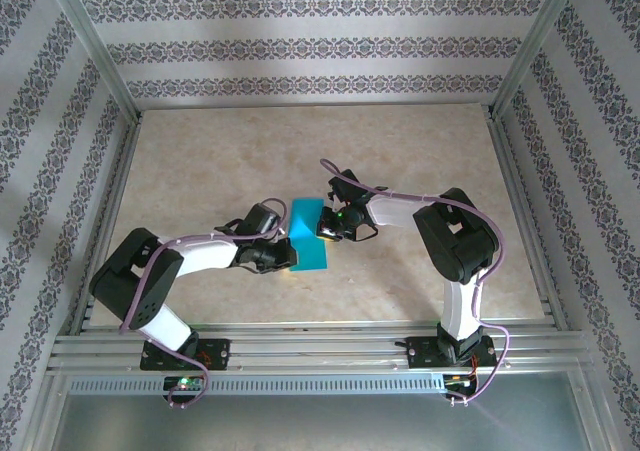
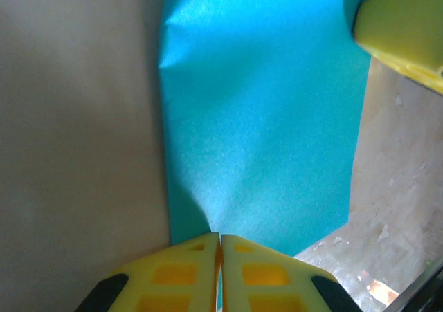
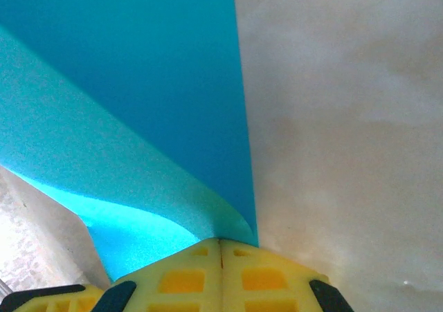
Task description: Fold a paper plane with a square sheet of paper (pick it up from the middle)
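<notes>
- While the left hand [image 1: 288, 256] is slightly open at the near edge of the sheet of paper [image 1: 308, 233], its fingertips [image 2: 197, 246] stay just apart with the blue paper between them and nothing else in the grip.
- Ahead of that hand the paper spreads away smooth, apart from a slight dent near its far left corner. It sits in the gap between the two hands, over the worktop [image 1: 200, 161]; I cannot tell whether its underside touches the surface.
- Across the paper from the left hand, the right hand [image 1: 328, 229] is closed on the paper. It pinches a spot where the sheet curls over on itself into two layers, the bend soft and unpressed.
- As I read it, the step in hand is pressing down the crease of the folded sheet.
- To do it well, both hands should share the tension evenly so the sheet neither sags nor tears. The free edge should line up with the edge beneath before any pressing.
- The crease is best set by flattening outward from the pinched spot. Releasing either side early risks the curl springing back and the edges slipping askew.
</notes>
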### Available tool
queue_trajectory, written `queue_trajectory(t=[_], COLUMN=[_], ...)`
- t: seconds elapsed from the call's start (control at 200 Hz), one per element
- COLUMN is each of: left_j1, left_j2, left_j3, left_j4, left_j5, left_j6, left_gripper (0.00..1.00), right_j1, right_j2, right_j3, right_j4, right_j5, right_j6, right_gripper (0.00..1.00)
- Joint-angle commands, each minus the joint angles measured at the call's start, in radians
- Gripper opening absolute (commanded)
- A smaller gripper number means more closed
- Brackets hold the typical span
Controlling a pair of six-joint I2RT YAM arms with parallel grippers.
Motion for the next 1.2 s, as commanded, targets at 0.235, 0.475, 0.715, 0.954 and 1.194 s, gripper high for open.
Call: queue_trajectory(t=[0.235, 0.475, 0.715, 0.954, 1.194], left_j1=[-0.049, 0.023, 0.092, 0.108, 0.143], left_j2=[-0.142, -0.121, 0.105, 0.237, 0.274], left_j3=[-0.047, 0.144, 0.339, 0.394, 0.361], left_j4=[-0.282, -0.238, -0.162, -0.118, -0.09], left_j5=[-0.062, -0.06, -0.017, 0.021, 0.021], left_j6=[0.064, 0.116, 0.144, 0.151, 0.148], left_gripper=[0.12, 0.13, 0.12, 0.12, 0.12], right_j1=[-0.002, -0.001, 0.001, -0.001, -0.001], right_j2=[0.127, 0.129, 0.13, 0.131, 0.133], right_j3=[-0.098, -0.089, -0.072, -0.073, -0.075], right_j4=[-0.223, -0.227, -0.242, -0.254, -0.277], right_j5=[0.302, 0.298, 0.296, 0.293, 0.307], right_j6=[0.02, -0.034, -0.07, -0.085, -0.101], right_gripper=[0.06, 0.06, 0.06, 0.06, 0.06])
